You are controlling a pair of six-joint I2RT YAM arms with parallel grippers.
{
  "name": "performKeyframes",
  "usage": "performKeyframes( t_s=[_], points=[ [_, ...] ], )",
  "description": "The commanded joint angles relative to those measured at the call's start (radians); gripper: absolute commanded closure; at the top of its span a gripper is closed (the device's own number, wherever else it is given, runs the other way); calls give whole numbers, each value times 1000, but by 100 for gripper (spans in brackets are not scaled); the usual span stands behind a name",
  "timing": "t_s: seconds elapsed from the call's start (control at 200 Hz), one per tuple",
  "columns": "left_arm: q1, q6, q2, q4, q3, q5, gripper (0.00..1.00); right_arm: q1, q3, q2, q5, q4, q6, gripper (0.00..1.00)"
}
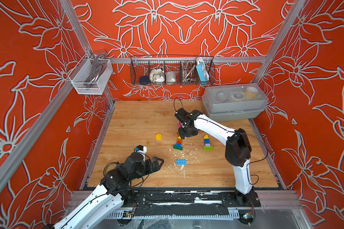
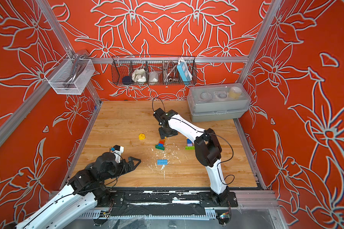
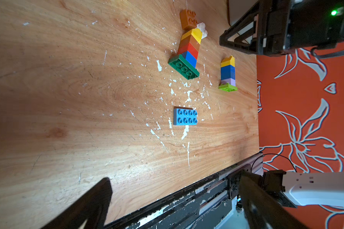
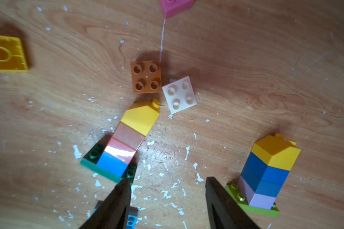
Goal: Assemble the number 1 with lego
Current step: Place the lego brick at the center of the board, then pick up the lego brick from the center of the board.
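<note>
1. At the front left of the scuffed wooden bench [image 1: 137, 119], the left tool [image 1: 159, 164] hovers, its black fingers spread wide, nothing between them.
2. Just beyond, a light blue flat eight-stud lego plate [image 1: 181, 162] lies flat among white flecks [image 1: 191, 153].
3. Mid-bench, a lego stack on a dark green plate [image 1: 178, 141] (blue, red, brown, yellow sloped cap) lies on its side; to its right a stack on a lime plate [image 1: 206, 141] (lilac, two blue, yellow cap) also lies on its side.
4. A loose yellow sloped brick [image 1: 158, 136] rests left of them, hollow side showing.
5. The right tool [image 4: 167, 181] points down, fingers partly apart and empty, framing bare wood between the two stacks.
6. Past the left stack's cap sit a brown square four-stud brick [image 4: 146, 77] and a white square four-stud brick [image 4: 179, 94], corners nearly touching; a pink brick [image 4: 175, 8] lies farther on.
7. A grey lidded plastic box [image 1: 234, 107] fills the back right corner.
</note>
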Motion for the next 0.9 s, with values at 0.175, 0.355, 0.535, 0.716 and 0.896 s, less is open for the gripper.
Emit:
performKeyframes(
  t_s=[0.175, 0.355, 0.535, 0.716, 0.896],
  points=[
    [16, 28, 42, 51, 26, 10, 0, -44, 13, 44, 22, 15, -121, 37],
    [21, 26, 39, 56, 19, 17, 0, -53, -45, 52, 4, 92, -148, 32],
    [25, 25, 18, 55, 12, 20, 0, -57, -47, 93, 31, 120, -161, 30],
    [31, 25, 10, 57, 7, 25, 0, -74, -60, 121, 34, 153, -165, 30],
    [37, 25, 14, 59, 7, 31, 0, -100, -49, 147, 21, 171, -168, 30]
  ],
)
